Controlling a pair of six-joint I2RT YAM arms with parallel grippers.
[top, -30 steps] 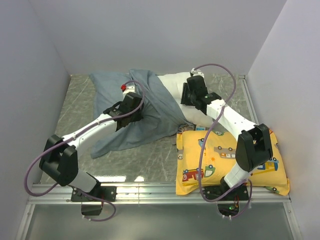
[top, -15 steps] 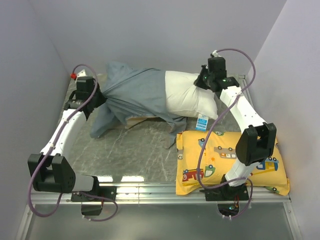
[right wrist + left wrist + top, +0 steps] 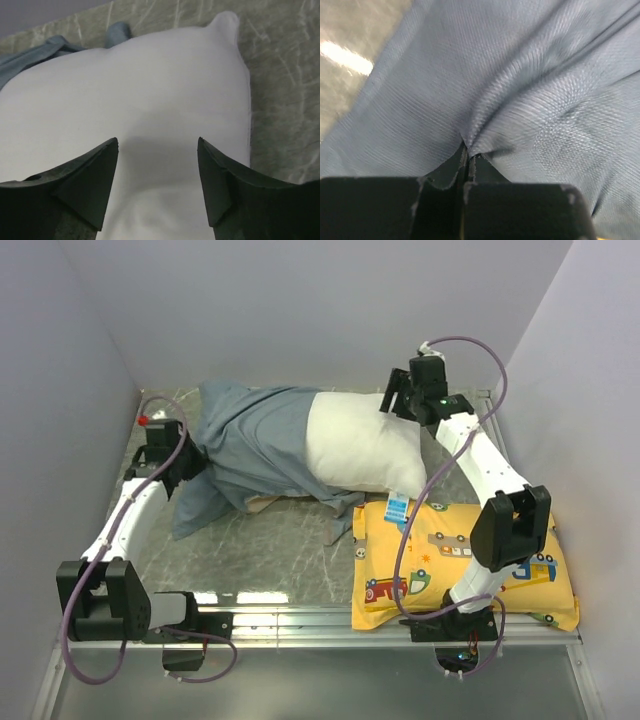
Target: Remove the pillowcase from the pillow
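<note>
The white pillow (image 3: 362, 448) lies across the back of the table, its right half bare. The dusty blue-grey pillowcase (image 3: 250, 440) covers its left part and trails off to the left in a bunch. My left gripper (image 3: 190, 462) is at the far left, shut on a pinched fold of the pillowcase (image 3: 530, 90), which fills the left wrist view around the gripper (image 3: 466, 150). My right gripper (image 3: 392, 405) hovers over the pillow's back right end. In the right wrist view it (image 3: 158, 142) stands open above the pillow (image 3: 150, 85), with nothing between its fingers.
A yellow pillow with a cartoon-vehicle print (image 3: 460, 560) lies at the front right under the right arm. A small blue-and-white tag (image 3: 397, 508) hangs at the white pillow's front edge. Grey walls close in the left, back and right sides.
My left gripper has dragged the pillowcase to the left, baring more of the white pillow. My right gripper has opened and let go of the pillow's right end.
</note>
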